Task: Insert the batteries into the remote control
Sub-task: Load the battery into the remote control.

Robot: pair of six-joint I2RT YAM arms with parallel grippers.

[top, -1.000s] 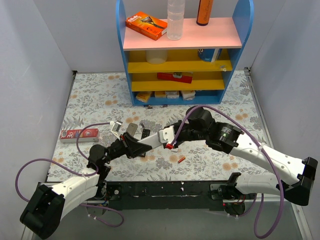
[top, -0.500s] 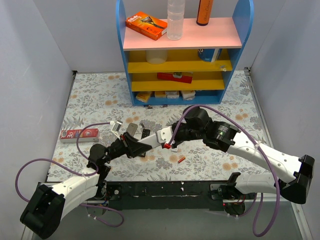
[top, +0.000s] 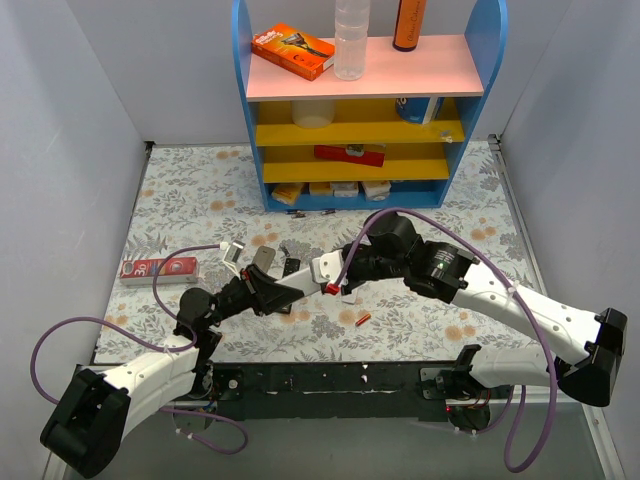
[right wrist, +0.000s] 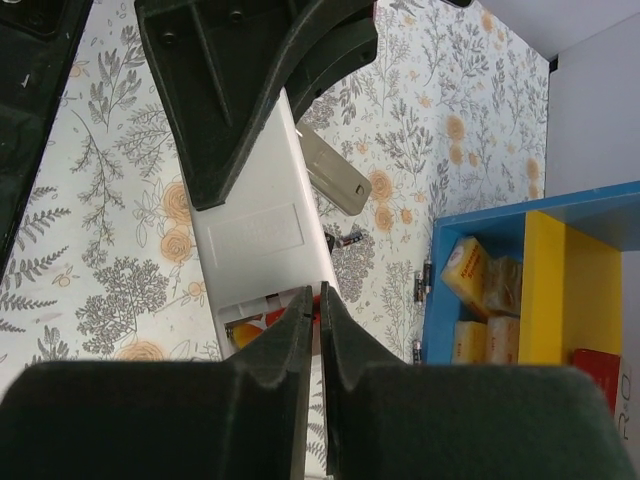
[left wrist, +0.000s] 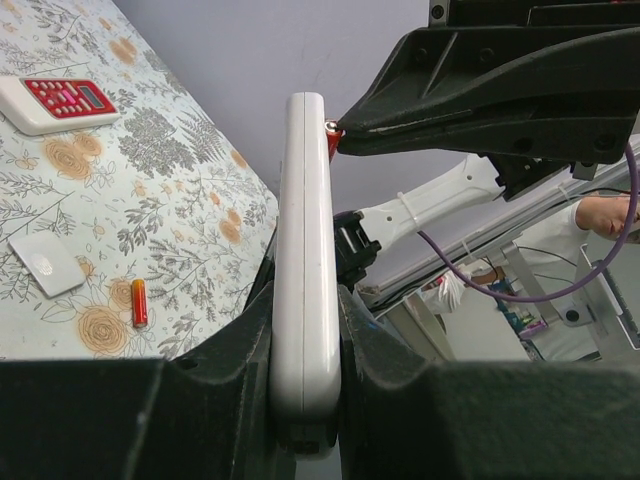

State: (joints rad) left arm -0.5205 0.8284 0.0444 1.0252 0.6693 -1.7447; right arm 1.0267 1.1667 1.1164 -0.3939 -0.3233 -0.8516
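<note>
The left end effector [left wrist: 306, 330] clamps the remote control [left wrist: 305, 200], its open compartment [right wrist: 262, 318] facing the right end effector [right wrist: 320, 300], whose closed fingertips are at a battery [left wrist: 333, 142].

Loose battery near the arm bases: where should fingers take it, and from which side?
Across its middle, from straight above. The loose battery lies flat on the table with nothing touching it, so its thin round body can be straddled there.

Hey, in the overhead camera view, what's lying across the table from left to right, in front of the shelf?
Red-and-white box → small grey plate → black remote → loose battery.
</note>
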